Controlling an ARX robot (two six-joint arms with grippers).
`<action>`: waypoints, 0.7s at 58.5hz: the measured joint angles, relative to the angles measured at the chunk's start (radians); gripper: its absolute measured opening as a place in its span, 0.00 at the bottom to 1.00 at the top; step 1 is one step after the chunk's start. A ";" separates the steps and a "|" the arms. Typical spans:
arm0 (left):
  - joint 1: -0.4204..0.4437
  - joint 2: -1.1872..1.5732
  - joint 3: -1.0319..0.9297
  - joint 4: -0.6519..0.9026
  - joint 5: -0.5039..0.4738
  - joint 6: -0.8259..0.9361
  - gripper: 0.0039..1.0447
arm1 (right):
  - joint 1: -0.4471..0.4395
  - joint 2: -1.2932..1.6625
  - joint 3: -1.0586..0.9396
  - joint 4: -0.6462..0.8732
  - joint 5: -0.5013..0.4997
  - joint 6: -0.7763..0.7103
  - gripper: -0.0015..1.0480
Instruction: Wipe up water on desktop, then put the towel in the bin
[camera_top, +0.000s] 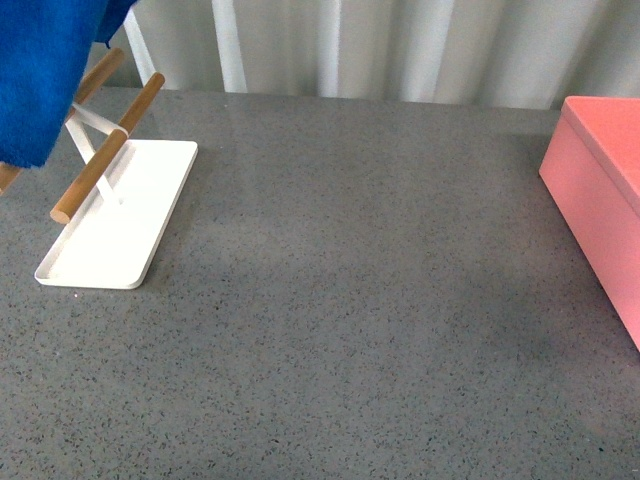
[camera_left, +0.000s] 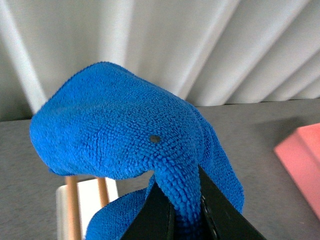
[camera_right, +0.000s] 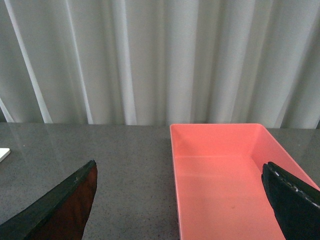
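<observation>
My left gripper (camera_left: 186, 212) clamped tight on fold of large bright blue terry towel (camera_left: 120, 135). Cloth bunched in lump above jaws, hanging in air over flat white tray (camera_top: 120, 225) with 2 wooden rods (camera_top: 105, 150) (far left of speckled dark grey stone-like desktop (camera_top: 350, 300)). My right gripper (camera_right: 179, 170) spread wide, nothing held, poised over near end of open salmon-pink rectangular plastic bin (camera_right: 215, 140) at desktop's right side. Towel well apart from bin.
</observation>
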 joint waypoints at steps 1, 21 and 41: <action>-0.008 -0.016 -0.013 0.007 0.014 -0.010 0.04 | 0.000 0.000 0.000 0.000 0.000 0.000 0.93; -0.188 -0.137 -0.196 0.126 0.172 -0.182 0.04 | 0.000 0.000 0.000 0.000 0.000 0.000 0.93; -0.243 -0.137 -0.215 0.167 0.111 -0.205 0.04 | 0.000 0.000 0.000 0.000 0.000 0.000 0.93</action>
